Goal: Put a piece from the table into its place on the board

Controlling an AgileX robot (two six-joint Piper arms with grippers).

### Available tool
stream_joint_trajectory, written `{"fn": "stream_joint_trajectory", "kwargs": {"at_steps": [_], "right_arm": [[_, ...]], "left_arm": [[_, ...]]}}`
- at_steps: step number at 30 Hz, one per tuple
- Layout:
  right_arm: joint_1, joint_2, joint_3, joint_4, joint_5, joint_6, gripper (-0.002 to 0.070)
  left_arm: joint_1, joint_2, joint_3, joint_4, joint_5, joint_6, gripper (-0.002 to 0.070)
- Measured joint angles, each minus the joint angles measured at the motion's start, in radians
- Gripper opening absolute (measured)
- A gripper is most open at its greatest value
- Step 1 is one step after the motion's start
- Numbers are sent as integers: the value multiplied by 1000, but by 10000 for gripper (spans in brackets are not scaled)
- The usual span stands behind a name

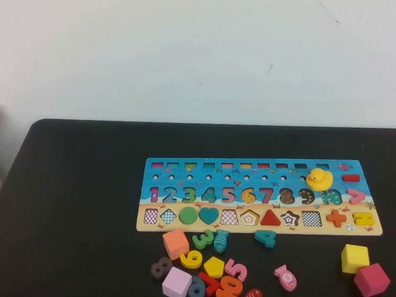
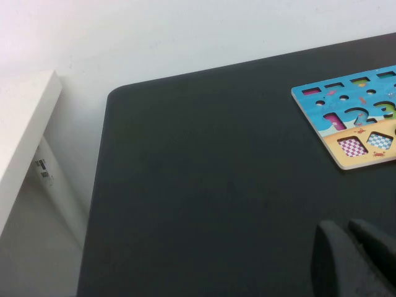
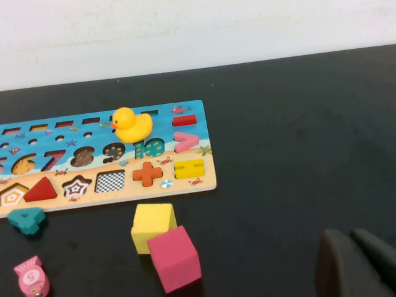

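The blue puzzle board (image 1: 150,186) lies flat on the black table, with number and shape slots; it also shows in the right wrist view (image 3: 204,179) and the left wrist view (image 2: 346,158). Loose pieces lie in front of it: an orange block (image 1: 175,243), green 3 (image 1: 204,239), yellow 6 (image 1: 191,259), teal 4 (image 1: 265,237), pink fish (image 1: 286,277), lilac block (image 1: 176,283). Neither arm shows in the high view. My left gripper (image 2: 349,230) is shut and empty over bare table left of the board. My right gripper (image 3: 352,238) is shut and empty right of the board.
A yellow rubber duck (image 1: 319,179) sits on the board's right part. A yellow cube (image 3: 153,227) and a magenta cube (image 3: 175,258) lie near the board's right end. A white shelf (image 2: 25,124) stands past the table's left edge.
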Motion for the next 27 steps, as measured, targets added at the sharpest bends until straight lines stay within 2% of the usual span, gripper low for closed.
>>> {"fn": "stream_joint_trajectory", "kwargs": {"at_steps": [17, 27], "right_arm": [[0, 0, 0, 10, 0, 0, 19], [0, 0, 0, 118, 0, 0, 19]], "left_arm": [[0, 0, 0, 0, 0, 0, -2], [0, 0, 0, 2, 0, 0, -2]]}}
